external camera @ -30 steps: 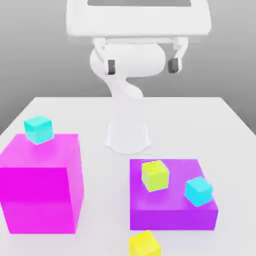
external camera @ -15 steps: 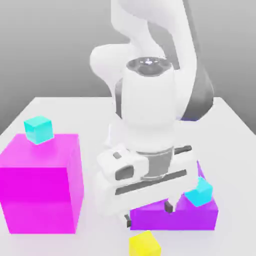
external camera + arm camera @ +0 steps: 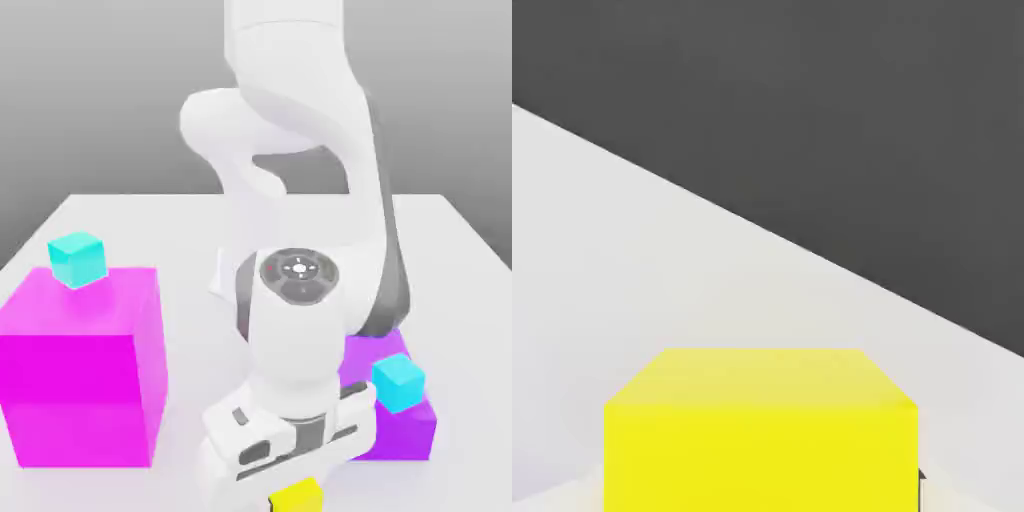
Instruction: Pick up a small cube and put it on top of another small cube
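A small yellow cube (image 3: 298,497) sits at the table's front edge, directly under my hand. My gripper (image 3: 297,487) is lowered over it and shut on it, and the hand hides the cube's upper part. In the hand view the yellow cube (image 3: 762,430) looms close, with the white table and dark background beyond it. Two small cyan cubes are in sight. One cyan cube (image 3: 77,259) rests on the big magenta block's far corner. The other cyan cube (image 3: 398,385) lies on the purple block at the exterior view's right.
A tall magenta block (image 3: 80,370) stands at the exterior view's left. A low purple block (image 3: 405,430) lies at the right, mostly behind my arm. The arm's base and links fill the table's middle. The white table (image 3: 460,260) stretches out behind.
The arm swung down from high at the back, first over the purple block, then forward to the yellow cube. The fingers, open before, have shut on it.
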Available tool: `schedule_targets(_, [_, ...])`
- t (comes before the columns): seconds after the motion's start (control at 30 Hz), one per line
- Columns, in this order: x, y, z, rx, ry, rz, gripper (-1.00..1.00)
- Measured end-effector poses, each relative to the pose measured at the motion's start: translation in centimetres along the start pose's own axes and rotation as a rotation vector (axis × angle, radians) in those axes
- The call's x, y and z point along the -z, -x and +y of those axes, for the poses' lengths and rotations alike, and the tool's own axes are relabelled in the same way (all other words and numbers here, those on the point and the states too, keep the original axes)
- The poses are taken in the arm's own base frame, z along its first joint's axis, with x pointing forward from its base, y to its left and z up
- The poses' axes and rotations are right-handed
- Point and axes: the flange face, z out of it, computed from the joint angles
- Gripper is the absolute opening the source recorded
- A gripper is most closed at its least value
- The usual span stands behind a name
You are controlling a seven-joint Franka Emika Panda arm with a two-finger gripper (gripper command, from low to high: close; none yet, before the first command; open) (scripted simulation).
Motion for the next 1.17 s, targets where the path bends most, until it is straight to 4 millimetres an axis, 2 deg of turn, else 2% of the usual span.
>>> schedule_targets(0.1, [4.1,-0.6,-0.1,0.013,-0.012,0.014,-1.0])
schedule_targets(0.13, [5.5,-1.1,0.6,-0.02,-0.017,0.018,-1.0])
schedule_targets(0.23, [9.6,-2.0,4.4,-0.186,-0.026,0.02,-1.0])
schedule_targets(0.37, [14.8,-2.3,11.6,-0.469,-0.031,0.022,-1.0])
schedule_targets(0.57, [22.1,0.4,19.5,-0.844,-0.02,0.033,-1.0])
schedule_targets(0.73, [27.1,4.6,26.1,-1.189,0.0,0.042,-1.0])
schedule_targets(0.87, [29.4,8.9,30.3,-1.472,0.008,0.031,-1.0])
schedule_targets(0.93, [27.7,9.6,31.0,-1.537,-0.003,0.006,-1.0])
schedule_targets(1.03, [23.6,9.8,31.2,-1.556,-0.005,-0.001,-1.0])
schedule_targets(1.07, [22.7,9.9,31.2,-1.558,-0.006,-0.002,1.0])
schedule_targets(1.17, [22.7,9.9,31.2,-1.558,-0.006,-0.002,1.0])
